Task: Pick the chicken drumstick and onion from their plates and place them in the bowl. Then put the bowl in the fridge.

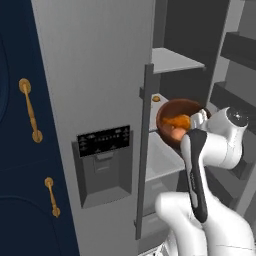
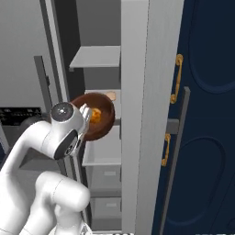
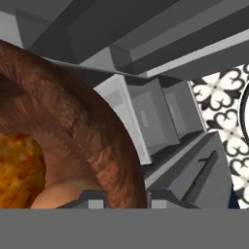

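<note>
1. On the left stand navy cabinets [image 1: 20, 150] with brass handles [image 1: 30, 110].
2. Next comes the closed fridge [image 1: 95, 75] door with its dark dispenser panel [image 1: 104, 141].
3. Inside, between grey shelves [image 1: 175, 61], the arm holds the bowl [image 1: 172, 112] tilted, above a shelf.
4. The chicken drumstick [image 1: 177, 121] and onion [image 1: 177, 132] lie in it.
5. The gripper [image 3: 126, 197] is clamped together on the bowl's rim.
</note>
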{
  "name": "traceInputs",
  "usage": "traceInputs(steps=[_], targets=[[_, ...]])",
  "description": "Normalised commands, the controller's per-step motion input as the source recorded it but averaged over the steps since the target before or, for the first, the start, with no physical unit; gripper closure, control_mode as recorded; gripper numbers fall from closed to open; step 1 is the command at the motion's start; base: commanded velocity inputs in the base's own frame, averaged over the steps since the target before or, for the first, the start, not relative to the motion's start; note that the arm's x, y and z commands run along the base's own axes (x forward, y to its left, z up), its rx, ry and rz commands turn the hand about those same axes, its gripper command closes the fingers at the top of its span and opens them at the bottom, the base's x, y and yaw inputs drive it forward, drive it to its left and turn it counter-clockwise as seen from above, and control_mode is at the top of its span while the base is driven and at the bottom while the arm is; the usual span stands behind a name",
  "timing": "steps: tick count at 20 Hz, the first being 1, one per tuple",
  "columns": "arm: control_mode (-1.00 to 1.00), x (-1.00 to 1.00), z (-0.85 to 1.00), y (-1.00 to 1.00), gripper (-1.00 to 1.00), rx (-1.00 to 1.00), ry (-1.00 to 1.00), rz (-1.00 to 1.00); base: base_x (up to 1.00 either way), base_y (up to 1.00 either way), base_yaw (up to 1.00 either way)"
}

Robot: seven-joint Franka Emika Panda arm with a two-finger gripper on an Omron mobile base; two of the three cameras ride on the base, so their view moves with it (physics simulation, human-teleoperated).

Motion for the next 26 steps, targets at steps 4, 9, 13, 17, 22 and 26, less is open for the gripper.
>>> traceInputs(steps=[4,9,13,17,22,26], targets=[[-1.00,0.73,0.00,-0.12,1.00,-0.01,0.03,0.00,0.00,0.00,0.00],[-1.00,0.85,0.00,0.00,1.00,0.00,0.00,0.02,0.00,0.00,0.00],[-1.00,0.80,0.00,0.00,1.00,0.00,0.05,0.07,0.00,0.00,0.00],[-1.00,0.62,0.00,0.00,1.00,0.00,0.15,0.18,0.00,0.00,0.00],[-1.00,0.44,-0.01,0.02,1.00,0.00,0.10,0.18,0.00,0.00,0.00],[-1.00,0.26,-0.20,0.00,1.00,0.00,-0.02,0.15,0.00,0.00,0.00]])
